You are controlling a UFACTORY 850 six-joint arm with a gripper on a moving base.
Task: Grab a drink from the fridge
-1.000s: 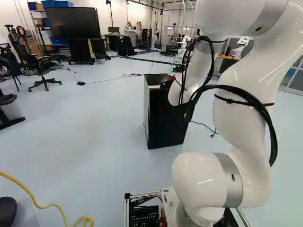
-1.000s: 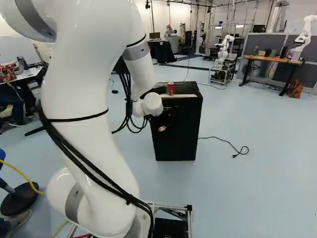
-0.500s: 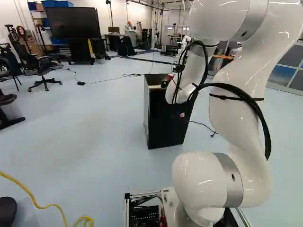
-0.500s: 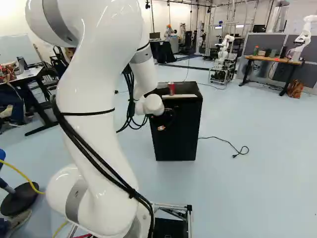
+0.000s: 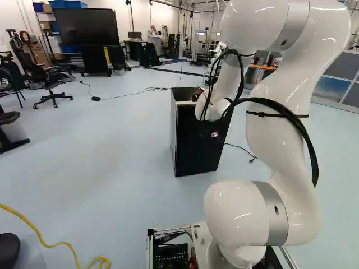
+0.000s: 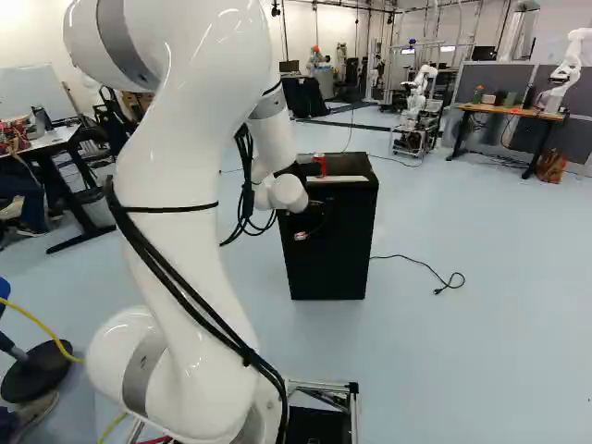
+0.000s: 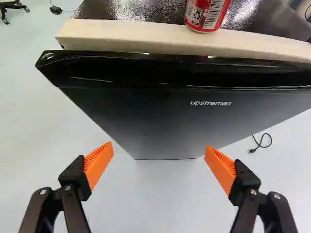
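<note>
The black fridge [image 7: 160, 121] blocked the low way ahead, with its door's upper edge and the pale strip [image 7: 121, 37] forming a ledge. Over the fridge top, room lay open to either side of the upright red can [image 7: 206, 14]. Open floor [image 5: 112, 140] stretched left of the fridge in the left base view; beyond its other side trailed a black cable [image 6: 416, 261].
</note>
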